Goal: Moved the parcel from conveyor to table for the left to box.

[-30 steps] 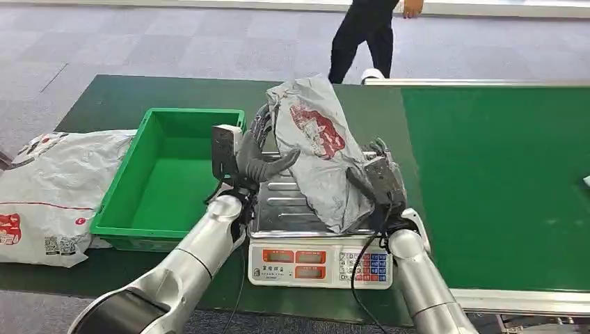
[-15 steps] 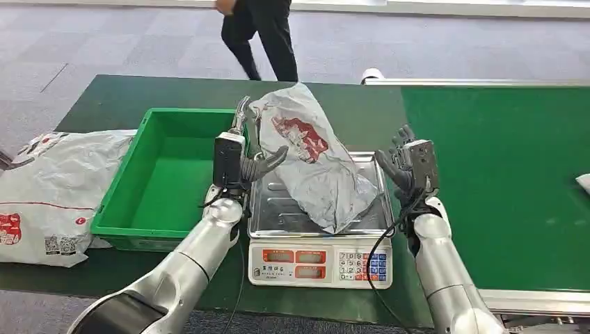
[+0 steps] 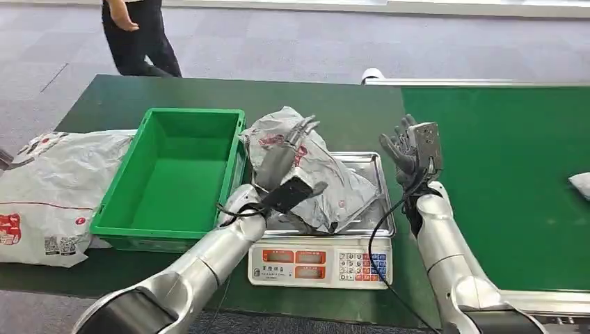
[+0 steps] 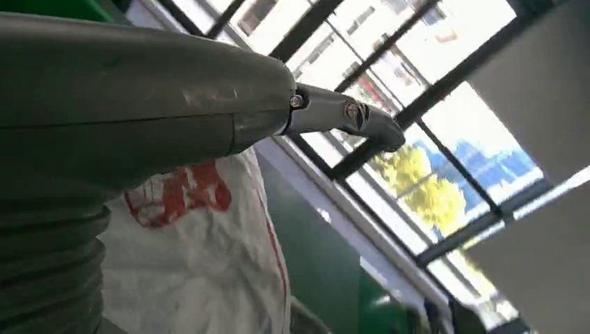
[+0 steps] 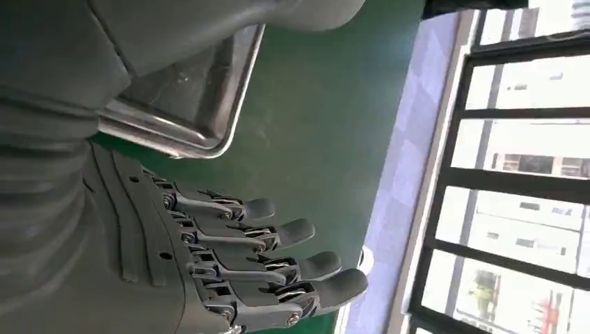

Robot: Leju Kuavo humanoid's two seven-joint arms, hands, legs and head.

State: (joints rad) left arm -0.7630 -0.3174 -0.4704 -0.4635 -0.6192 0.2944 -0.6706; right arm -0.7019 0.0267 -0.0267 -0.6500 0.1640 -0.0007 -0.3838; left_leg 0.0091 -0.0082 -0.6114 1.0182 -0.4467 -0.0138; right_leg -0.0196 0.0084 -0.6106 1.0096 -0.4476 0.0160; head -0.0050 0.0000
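Note:
The grey plastic parcel (image 3: 341,188) with red print lies crumpled on the steel pan (image 3: 376,167) of the weighing scale (image 3: 316,261), its upper end leaning toward the green box (image 3: 174,174). My left hand (image 3: 285,156) lies on top of the parcel with fingers stretched out and apart, not closed round it. In the left wrist view the thumb (image 4: 348,115) sticks out above the parcel (image 4: 202,264). My right hand (image 3: 410,149) is raised beside the pan's right side, clear of the parcel, with nothing in it. Its fingers (image 5: 278,236) are spread near the pan (image 5: 188,104).
The green conveyor belt (image 3: 501,181) runs along the right, with another pale parcel (image 3: 581,184) at its far edge. A large white bag (image 3: 49,188) lies left of the box. A person (image 3: 136,35) stands beyond the table at the far left.
The parcel has sunk from upright to lying on the scale pan. My left hand has turned over onto it with fingers stretched. The person walked left.

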